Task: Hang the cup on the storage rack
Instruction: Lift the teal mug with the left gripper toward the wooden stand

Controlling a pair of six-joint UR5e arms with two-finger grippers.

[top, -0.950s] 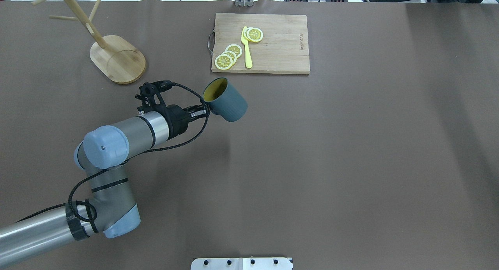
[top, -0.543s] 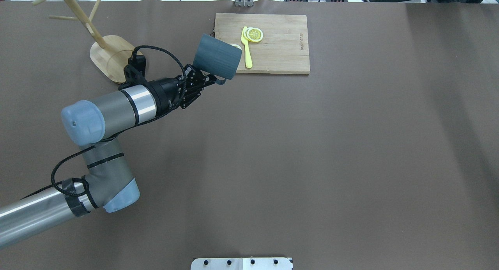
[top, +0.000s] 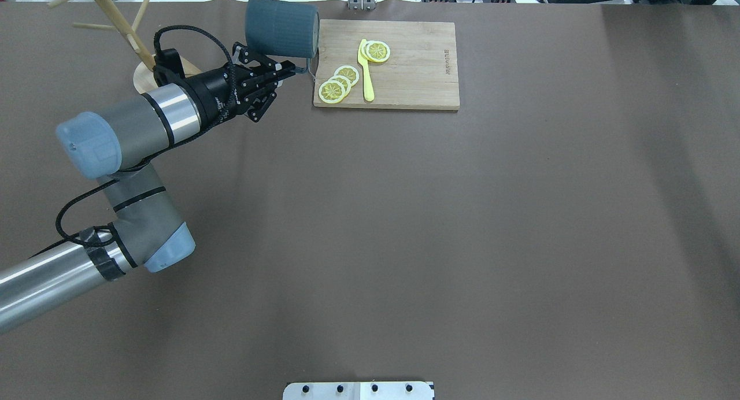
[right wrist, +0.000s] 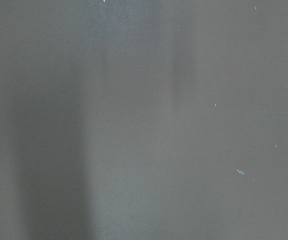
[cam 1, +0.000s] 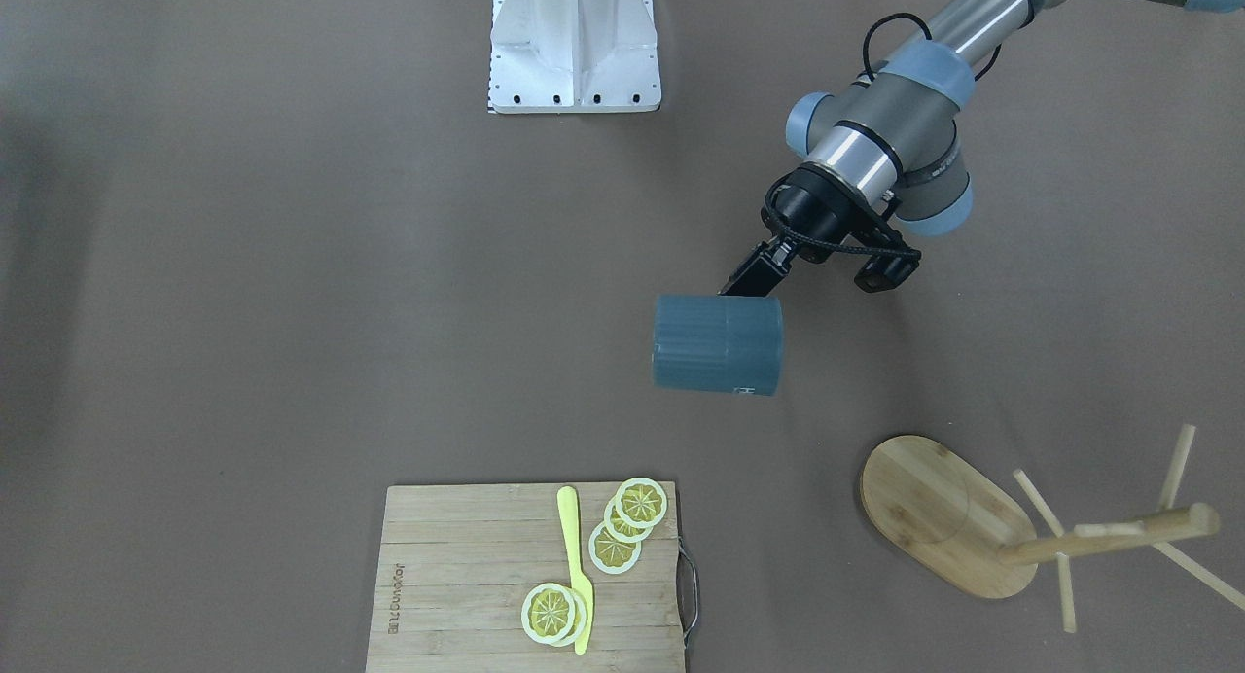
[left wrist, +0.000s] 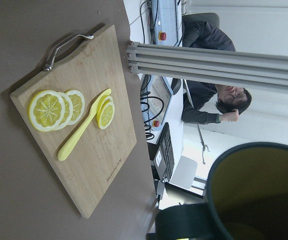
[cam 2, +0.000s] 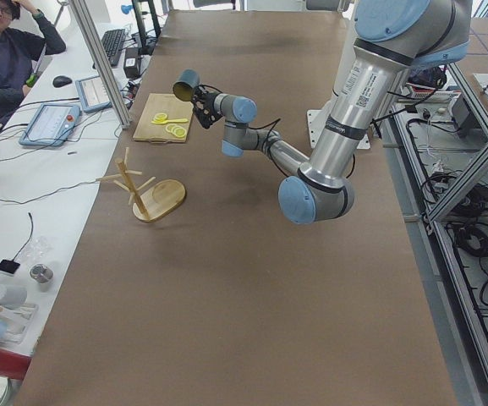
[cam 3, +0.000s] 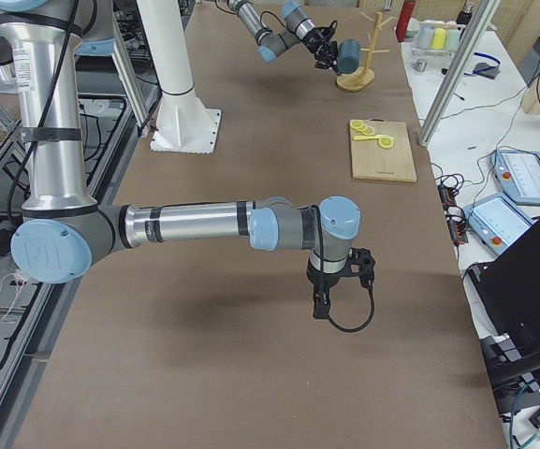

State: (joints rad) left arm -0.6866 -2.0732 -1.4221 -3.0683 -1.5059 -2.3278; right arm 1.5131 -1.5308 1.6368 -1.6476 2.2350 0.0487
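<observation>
While the cup [top: 281, 27] hangs in the air on its side, I log this step as carry-to-rack: lifted, not yet hung.

Left gripper [top: 291, 70] is pinching the cup by its small loop handle. The ribbed body is roughly level beyond the fingers, and the mouth appears turned toward the left end of the table.

In the overhead view the cup sits over the far edge of the table. It is between the storage rack [top: 118, 24] at far left and the cutting board [top: 404, 70] just to its right. The left wrist camera shows the yellow-green interior, with lemon slices [left wrist: 54, 107] and a yellow knife [left wrist: 81, 132] on the board.

Right gripper [cam 3: 319, 307] hangs over bare table toward the right end, well apart from the work. Only the side view catches it, so I cannot tell whether its fingers are spread or pressed together.

Next move, my judgement:
- Travel left toward the rack.
- Line the handle loop up with the tip of one upward-angled peg.
- Thread it on, lower until the peg takes the weight, and only then let go.

The pegs are thin and the rack looks light, so a sideways knock could tip it. The approach wants to be slow.
</observation>
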